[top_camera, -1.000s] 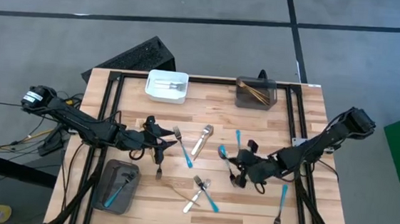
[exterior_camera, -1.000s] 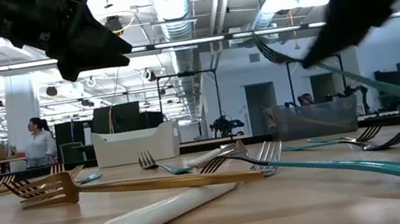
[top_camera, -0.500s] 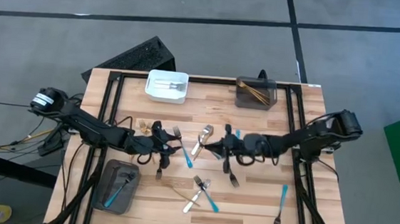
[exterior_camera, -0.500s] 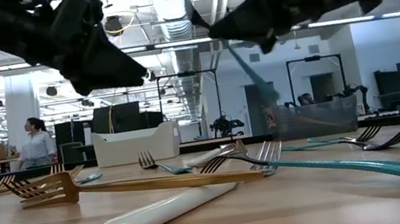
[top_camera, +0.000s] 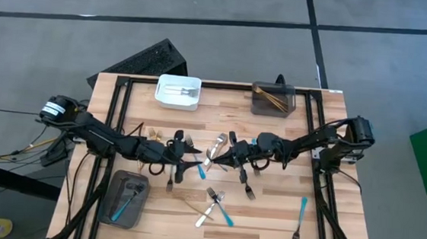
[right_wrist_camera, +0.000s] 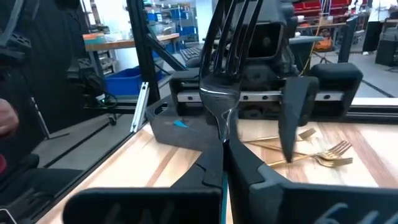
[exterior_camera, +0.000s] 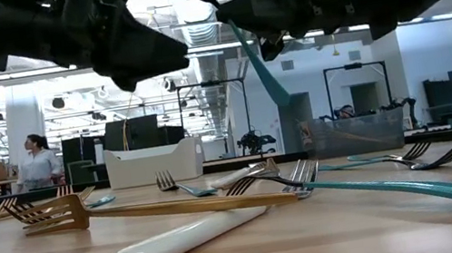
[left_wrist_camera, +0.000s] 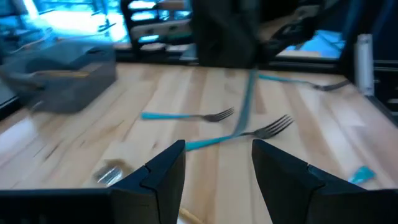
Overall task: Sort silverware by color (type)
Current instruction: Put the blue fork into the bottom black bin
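My right gripper [top_camera: 220,156] is over the table's middle, shut on a blue-handled fork [exterior_camera: 258,68]. The fork's tines [right_wrist_camera: 225,43] stick out past the fingers. My left gripper [top_camera: 182,163] is open and faces it from the left, a short way off and touching nothing. In the left wrist view the open fingers [left_wrist_camera: 214,163] frame the fork's hanging handle [left_wrist_camera: 247,102]. More silverware lies flat on the table: a blue fork [top_camera: 196,162], a white-handled piece [top_camera: 216,149], a dark fork [top_camera: 248,188], crossed forks [top_camera: 215,205] and a gold fork [exterior_camera: 157,209]. My right gripper pinches the fork's neck [right_wrist_camera: 224,127] between its two fingers, just below the tines. The fingers point roughly level toward the table's left. The fork is lifted clear, and its teal handle [exterior_camera: 267,83] hangs slanting down below the gripper.
A white bin [top_camera: 178,91] and a dark grey bin [top_camera: 273,100] stand at the far edge. Another dark grey bin [top_camera: 126,196], holding blue pieces, sits near the left front. A blue fork [top_camera: 302,210] lies at the right front. A person [exterior_camera: 43,162] stands in the room beyond.
My right gripper has carried the blue fork, held clear of the table, from the right half toward the table's left and a little toward the far edge. Its handle now hangs more steeply. My left gripper has moved toward the table's right, closing on the right gripper.
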{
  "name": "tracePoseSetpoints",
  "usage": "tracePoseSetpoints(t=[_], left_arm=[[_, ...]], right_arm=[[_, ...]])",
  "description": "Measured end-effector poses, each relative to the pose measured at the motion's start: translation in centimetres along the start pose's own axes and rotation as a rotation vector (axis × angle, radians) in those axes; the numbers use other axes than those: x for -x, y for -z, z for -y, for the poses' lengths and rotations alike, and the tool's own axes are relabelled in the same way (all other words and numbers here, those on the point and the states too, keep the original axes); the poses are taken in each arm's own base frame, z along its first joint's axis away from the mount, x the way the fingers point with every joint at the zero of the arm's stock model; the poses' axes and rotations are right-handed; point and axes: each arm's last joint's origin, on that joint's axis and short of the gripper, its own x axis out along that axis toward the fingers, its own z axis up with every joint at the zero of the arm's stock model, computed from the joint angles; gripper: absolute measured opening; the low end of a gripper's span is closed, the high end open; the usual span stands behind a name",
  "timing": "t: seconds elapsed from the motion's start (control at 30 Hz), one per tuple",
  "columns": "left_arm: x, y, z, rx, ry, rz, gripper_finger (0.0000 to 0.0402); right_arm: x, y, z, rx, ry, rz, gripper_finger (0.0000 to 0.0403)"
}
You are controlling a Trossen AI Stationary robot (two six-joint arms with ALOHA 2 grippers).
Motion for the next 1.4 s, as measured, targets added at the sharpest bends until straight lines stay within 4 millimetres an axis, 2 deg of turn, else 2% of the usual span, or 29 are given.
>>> tracePoseSetpoints(t=[0.2, 0.63, 0.73, 0.97, 1.2, 1.3, 1.4], left_arm=[[0.0, -0.4, 0.1, -0.023, 0.092, 0.027, 0.0171], [0.0, -0.4, 0.1, -0.02, 0.092, 0.032, 0.0171], [0.0, -0.6, -0.1, 0.017, 0.042, 0.055, 0.0171], [0.0, -1.0, -0.6, 0.082, -0.101, 0.107, 0.0171], [-0.9, -1.1, -2.9, 0.131, -0.183, 0.105, 0.0171], [-1.5, -1.8, -3.7, 0.144, -0.211, 0.127, 0.0171], [-1.9, -2.6, -3.9, 0.082, -0.157, 0.131, 0.0171]], right_arm=[[0.0, 0.0, 0.0, 0.007, -0.011, 0.0, 0.0016], [0.0, 0.1, 0.0, 0.015, -0.012, -0.006, 0.0018], [0.0, 0.1, 0.0, 0.018, -0.001, -0.005, 0.0018], [0.1, 0.5, 0.8, 0.053, 0.264, -0.042, 0.0018], [0.2, 0.5, 1.1, 0.114, 0.402, -0.057, 0.0018], [0.3, 0.7, 1.4, 0.131, 0.475, -0.077, 0.0018], [0.4, 0.7, 1.4, 0.142, 0.49, -0.088, 0.0018]])
